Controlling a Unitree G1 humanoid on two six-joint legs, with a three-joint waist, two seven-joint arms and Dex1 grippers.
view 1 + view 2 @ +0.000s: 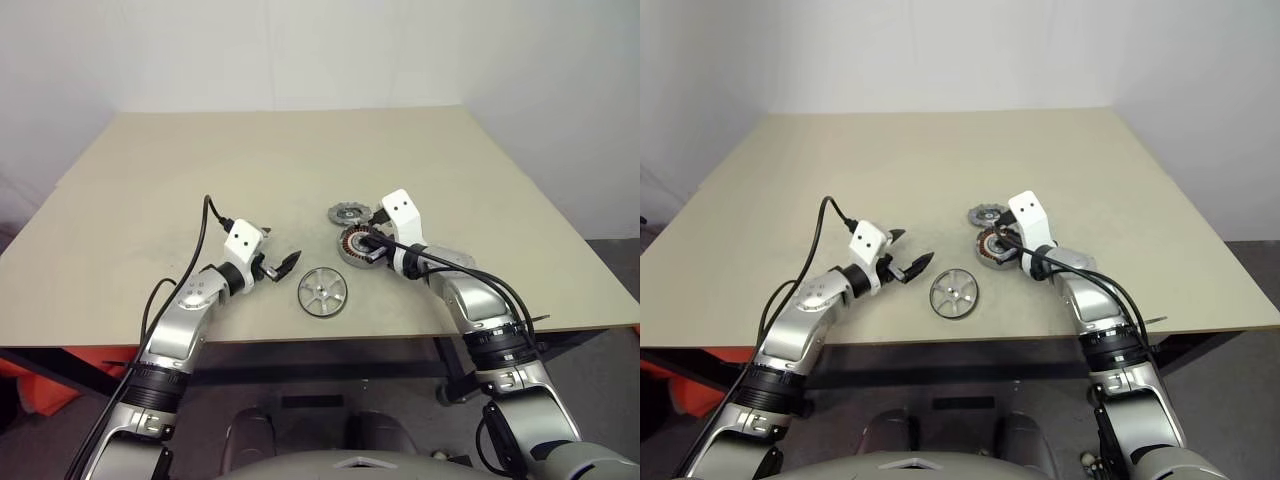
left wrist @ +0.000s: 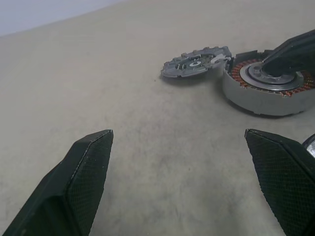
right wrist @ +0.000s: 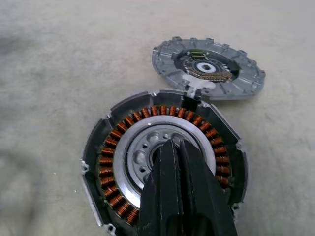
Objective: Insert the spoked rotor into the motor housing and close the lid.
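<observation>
The spoked rotor (image 1: 322, 292) lies flat near the table's front edge. Behind it and to its right sits the motor housing (image 3: 110, 157), its copper windings facing up. The lid (image 3: 206, 66) lies on the table just beyond the housing, touching its rim. My right gripper (image 3: 172, 145) is shut, with nothing between its fingers, and its tips are down on the housing's silver centre. My left gripper (image 1: 280, 265) hovers open just left of the rotor, empty, and points toward the housing (image 2: 266, 91) and the lid (image 2: 197, 61).
The beige table (image 1: 200, 170) stretches wide behind and to the left of the parts. Its front edge (image 1: 300, 338) runs close below the rotor. Something orange (image 1: 40, 380) lies on the floor under the table's left corner.
</observation>
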